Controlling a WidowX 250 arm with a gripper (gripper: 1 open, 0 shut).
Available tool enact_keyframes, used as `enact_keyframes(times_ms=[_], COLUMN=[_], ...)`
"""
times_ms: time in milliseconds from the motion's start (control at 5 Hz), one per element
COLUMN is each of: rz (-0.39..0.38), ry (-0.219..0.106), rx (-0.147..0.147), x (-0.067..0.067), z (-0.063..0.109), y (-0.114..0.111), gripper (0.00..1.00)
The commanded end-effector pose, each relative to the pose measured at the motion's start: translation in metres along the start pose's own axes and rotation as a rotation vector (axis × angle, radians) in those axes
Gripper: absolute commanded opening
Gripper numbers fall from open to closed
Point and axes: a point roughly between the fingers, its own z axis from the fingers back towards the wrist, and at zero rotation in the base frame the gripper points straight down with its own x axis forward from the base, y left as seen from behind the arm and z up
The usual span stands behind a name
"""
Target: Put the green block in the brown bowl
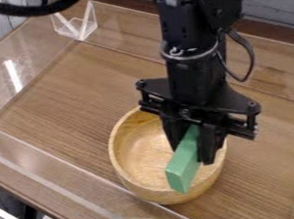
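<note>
The brown bowl (135, 153) sits on the wooden table near the front edge, a round light-wood bowl with a thick rim. Above its right half hangs my black gripper (199, 140), pointing straight down and shut on the green block (185, 165). The block is a bright green bar held by its upper end, tilted, with its lower end down near the bowl's front right rim. Whether that lower end touches the bowl I cannot tell. The gripper body hides the bowl's far right rim.
Clear plastic walls (34, 146) fence the table on the left and front. A small clear stand (75, 25) is at the back left. Black cables (16, 5) hang at the top left.
</note>
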Motion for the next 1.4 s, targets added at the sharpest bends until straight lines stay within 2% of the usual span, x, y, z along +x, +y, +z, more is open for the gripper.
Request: enact_keyframes(times_ms=[0, 1200], rz=[0.007, 0.023], ry=[-0.027, -0.019], rx=[-0.012, -0.026], x=[0.004, 0.0063], z=[0.0052, -0.0004], y=[0.0004, 0.006], gripper=[0.0, 0.0])
